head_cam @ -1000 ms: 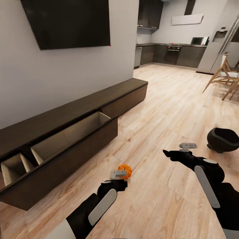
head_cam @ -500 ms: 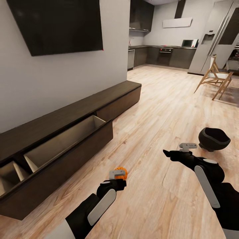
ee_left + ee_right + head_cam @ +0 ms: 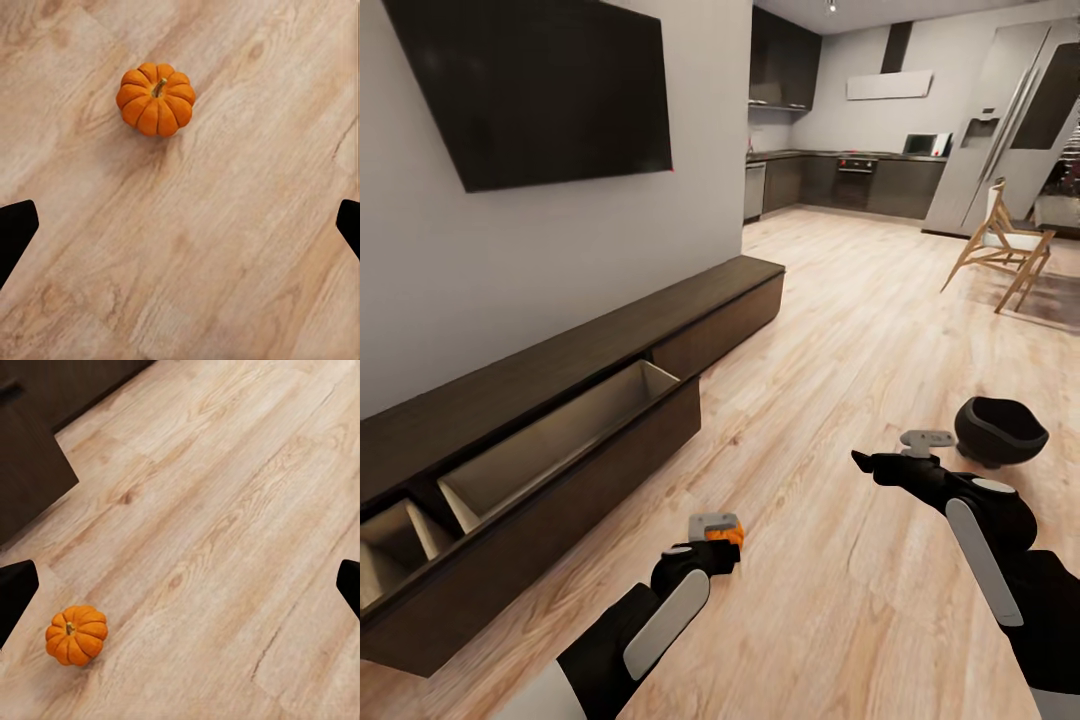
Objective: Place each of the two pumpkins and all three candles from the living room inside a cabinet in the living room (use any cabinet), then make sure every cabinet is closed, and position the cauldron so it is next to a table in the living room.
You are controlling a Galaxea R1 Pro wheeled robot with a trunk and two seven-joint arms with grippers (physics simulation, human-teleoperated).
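We are hovering our left gripper (image 3: 717, 524) over a pumpkin (image 3: 156, 97) sitting on the wooden floor (image 3: 840, 330); in the left wrist view it is lying at about twelve o'clock, ahead of the widely parted fingers, which are grasping nothing. Our right gripper (image 3: 180, 585) is likewise spread and empty. The cabinet (image 3: 560, 420) is standing at ten o'clock with its drawer open, the cauldron (image 3: 1000, 430) at three o'clock. We are judging the pumpkin light, rigid and smooth-ribbed, so we are favouring a grip across its squat sides, below the stem.
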